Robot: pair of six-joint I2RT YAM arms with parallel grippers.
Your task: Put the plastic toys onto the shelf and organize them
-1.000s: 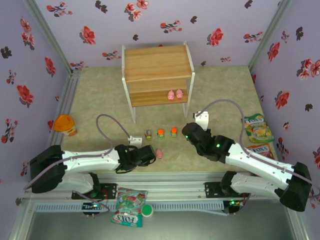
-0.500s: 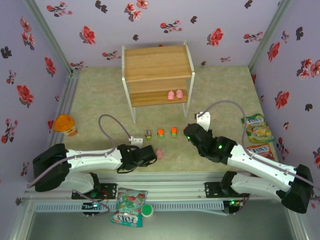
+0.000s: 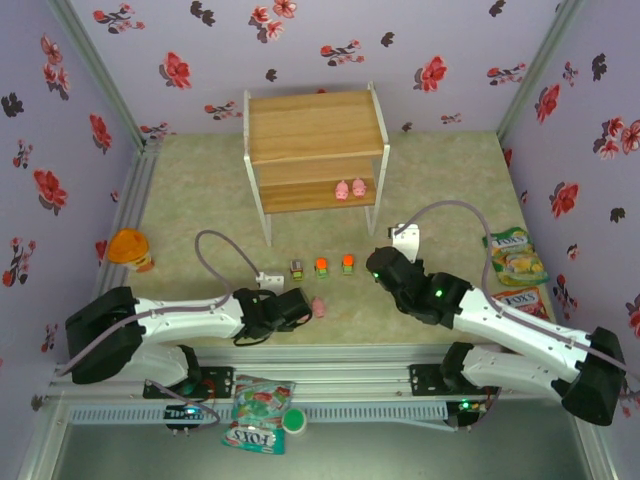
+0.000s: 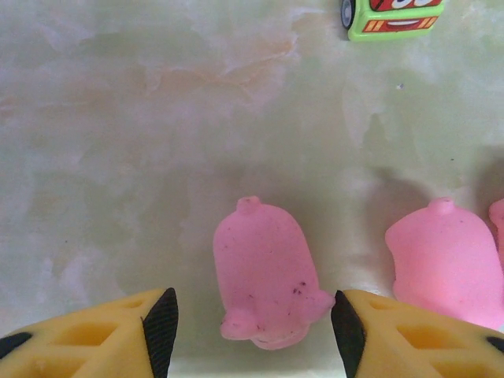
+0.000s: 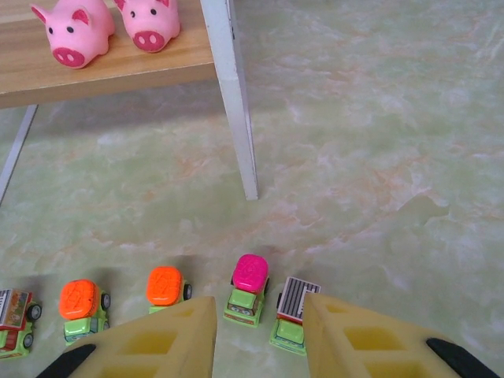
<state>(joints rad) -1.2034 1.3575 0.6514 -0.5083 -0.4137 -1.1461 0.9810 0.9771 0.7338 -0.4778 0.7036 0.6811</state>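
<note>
Shelf of light wooden boards on a thin white metal frame [image 3: 316,128] stands at the far middle of the pale green desk [image 3: 450,190] in the top view. Two pink pigs [image 3: 350,188] sit side by side on its lower board. Three small green cars [image 3: 321,266] form a row on the desk in front of it, just beside the right gripper [image 3: 376,266]. The left gripper [image 3: 303,308] lies low at a pink pig-shaped toy [image 3: 319,307] near the desk's front edge. An orange-lidded round jar [image 3: 128,246] stands by the left wall, and yellow candy bags [image 3: 515,255] lie at the right.

From the left wrist, the jaws stand apart with the pink pig-shaped toy [image 4: 266,283] between the yellow fingers [image 4: 118,335]. A gap shows on its left. The right pad seems to touch its side, though I cannot be sure. A second pink pig [image 4: 445,264] lies just to the right, and a green car with a red top [image 4: 392,11] sits at the upper edge.

From the right wrist, the jaws are partly apart and grip nothing. Beyond them is a row of five cars on the desk. A pink-topped car [image 5: 250,287] and a grey-topped car [image 5: 293,315] show in the gap, and two orange-topped cars [image 5: 167,285] stand further left. The two pink pigs [image 5: 77,31] stand on the lower board.
</note>
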